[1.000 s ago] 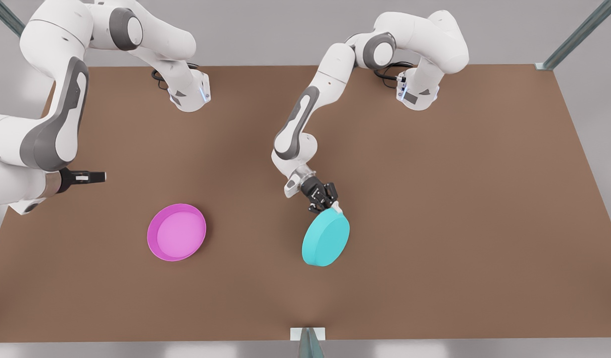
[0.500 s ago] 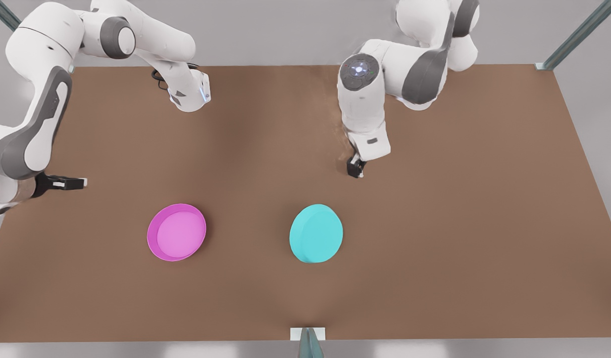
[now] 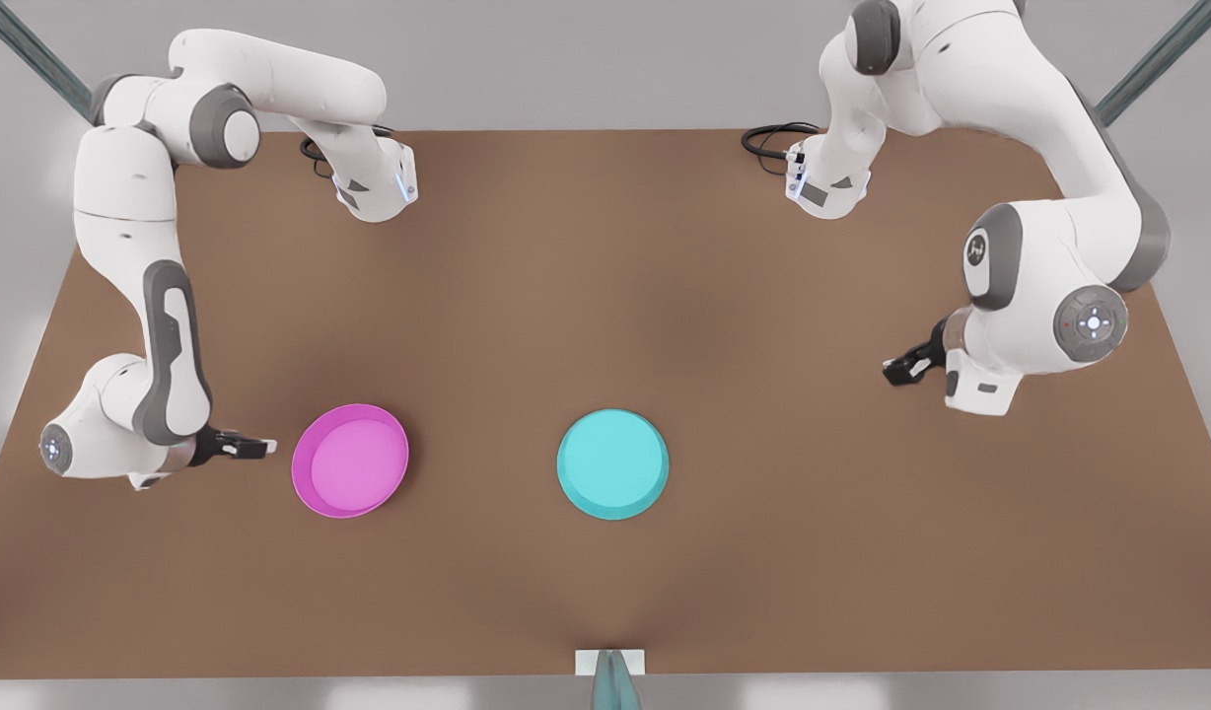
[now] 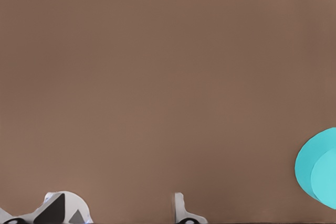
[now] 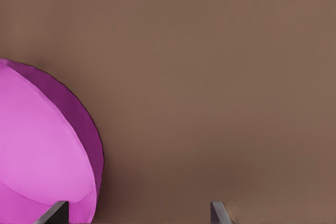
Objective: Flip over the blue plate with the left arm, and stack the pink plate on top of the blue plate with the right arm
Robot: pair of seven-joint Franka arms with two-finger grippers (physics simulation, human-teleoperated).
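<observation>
The blue plate (image 3: 612,463) is lying flat on the brown counter (image 3: 605,611), base up, with its smooth underside showing and its rim against the surface; it is taken here as the landmark. The pink plate (image 3: 350,460) is resting on the counter toward the front view's left of the blue plate, well apart from it, sitting right way up with its paler inside showing. The right tool (image 3: 252,448) is hovering low beyond the pink plate on the side away from the blue plate, just beside the pink rim and pointing toward it. In the right wrist view, the pink plate (image 5: 47,156) is lying close ahead of this tool, and the two fingertips (image 5: 56,212) are standing wide apart, gripping nothing. The left tool (image 3: 901,367) is hanging toward the front view's right of the blue plate, well apart from it and nearer the arm bases than the plate is. In the left wrist view, an edge of the blue plate (image 4: 320,169) is showing far off, and the visible fingertip (image 4: 180,209) is standing well separated from the other side of the tool, so the jaws are reading as apart and unloaded. Neither plate is touching any tool.
</observation>
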